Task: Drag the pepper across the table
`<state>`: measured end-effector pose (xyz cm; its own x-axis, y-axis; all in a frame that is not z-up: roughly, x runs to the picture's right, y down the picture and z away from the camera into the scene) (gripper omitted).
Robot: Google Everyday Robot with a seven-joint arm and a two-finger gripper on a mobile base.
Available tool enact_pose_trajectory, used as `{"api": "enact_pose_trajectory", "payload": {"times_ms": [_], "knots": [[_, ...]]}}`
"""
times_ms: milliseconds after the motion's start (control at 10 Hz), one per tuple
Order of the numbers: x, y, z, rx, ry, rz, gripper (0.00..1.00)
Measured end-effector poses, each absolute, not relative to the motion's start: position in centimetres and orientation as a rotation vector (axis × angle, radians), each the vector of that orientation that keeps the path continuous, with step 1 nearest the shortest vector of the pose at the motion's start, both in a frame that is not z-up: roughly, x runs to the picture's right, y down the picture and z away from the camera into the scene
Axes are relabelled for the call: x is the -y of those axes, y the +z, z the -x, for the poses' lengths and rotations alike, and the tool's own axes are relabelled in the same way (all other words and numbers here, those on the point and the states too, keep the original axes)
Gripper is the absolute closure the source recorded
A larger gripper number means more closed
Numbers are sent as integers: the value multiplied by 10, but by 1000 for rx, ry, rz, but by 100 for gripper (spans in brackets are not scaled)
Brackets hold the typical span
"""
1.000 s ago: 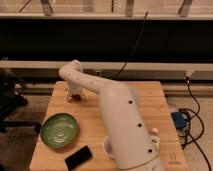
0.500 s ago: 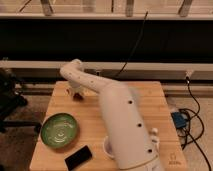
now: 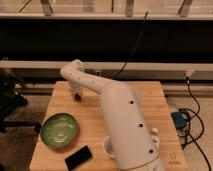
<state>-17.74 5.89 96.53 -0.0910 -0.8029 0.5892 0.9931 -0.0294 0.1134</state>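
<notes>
Big white arm (image 3: 120, 115) reaching from the near edge up across the wooden bench (image 3: 95, 125) to its far left part. Pincer (image 3: 76, 93) down low at the far left of the bench, right by the back edge, under the bent end of the arm. Pincer is almost shut and still closing. Small dark-red pepper (image 3: 77, 97) sitting on the bench right at the pincer, mostly tucked under it, so can't tell if pinched or only touched. Green bowl (image 3: 59, 131) on the near left of the bench, well apart from the pepper. Flat black phone (image 3: 78, 157) lying just in front of the bowl, near the front edge, turned at a slant. Bit of a white cup (image 3: 107, 147) peeking out by the fat part of the arm. Black cable (image 3: 131, 47) hanging down behind the bench. Blue box (image 3: 179, 120) with wires on the floor to the right.
</notes>
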Motion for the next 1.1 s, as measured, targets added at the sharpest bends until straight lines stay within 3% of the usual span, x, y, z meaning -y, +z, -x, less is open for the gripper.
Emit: {"api": "enact_pose_trajectory", "payload": {"times_ms": [1100], "knots": [[-74,941,129,592,-1583,512,100]]}}
